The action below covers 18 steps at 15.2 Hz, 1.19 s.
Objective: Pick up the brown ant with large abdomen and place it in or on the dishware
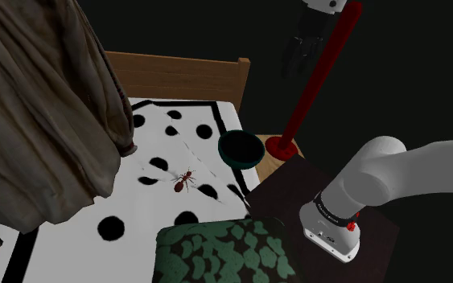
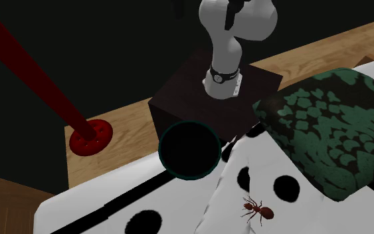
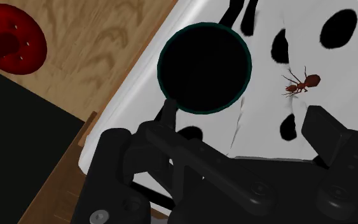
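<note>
One dark round bowl with a teal rim [image 3: 203,67] sits at the edge of the white, black-spotted bed cover [image 1: 160,146] beside the stand, its inside plain black. Further in on the cover lies the reddish-brown ant [image 3: 300,83], its long axis toward the bowl with the head nearest it and the abdomen away. The black gripper [image 3: 241,113] hangs above with its fingers wide apart, clasping nothing.

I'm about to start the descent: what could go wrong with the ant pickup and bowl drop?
The ant is small and lies on a creased bedcover; the open gripper may pinch fabric. The dark bowl sits near the bed's edge; a nudge might tip it off. The red pole stands close to the gripper, so a swing could clip it.
</note>
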{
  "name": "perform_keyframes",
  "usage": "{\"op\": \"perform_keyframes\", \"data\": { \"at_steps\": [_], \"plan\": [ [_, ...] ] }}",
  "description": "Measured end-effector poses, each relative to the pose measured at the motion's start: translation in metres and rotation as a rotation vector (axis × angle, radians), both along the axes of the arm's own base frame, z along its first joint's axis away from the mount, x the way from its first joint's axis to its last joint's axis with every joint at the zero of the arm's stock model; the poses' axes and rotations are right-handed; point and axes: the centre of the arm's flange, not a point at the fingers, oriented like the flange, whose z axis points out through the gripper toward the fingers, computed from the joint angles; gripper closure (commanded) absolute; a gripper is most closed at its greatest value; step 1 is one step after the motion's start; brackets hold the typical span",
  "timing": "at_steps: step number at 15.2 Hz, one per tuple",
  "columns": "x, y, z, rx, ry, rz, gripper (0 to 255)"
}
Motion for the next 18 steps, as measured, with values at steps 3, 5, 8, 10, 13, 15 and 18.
{"op": "perform_keyframes", "data": {
  "at_steps": [3, 5, 8, 10, 13, 15, 18],
  "plan": [
    [0.002, 0.006, -0.016, 0.011, 0.002, -0.011, 0],
    [0.008, 0.016, -0.035, 0.027, 0.004, -0.028, 0],
    [0.016, 0.027, -0.067, 0.055, 0.006, -0.057, 0],
    [0.023, 0.036, -0.090, 0.073, 0.009, -0.076, 0],
    [0.032, 0.051, -0.126, 0.101, 0.011, -0.105, 0],
    [0.038, 0.063, -0.151, 0.119, 0.013, -0.125, 0],
    [0.047, 0.081, -0.183, 0.146, 0.015, -0.154, 0]
  ]
}}
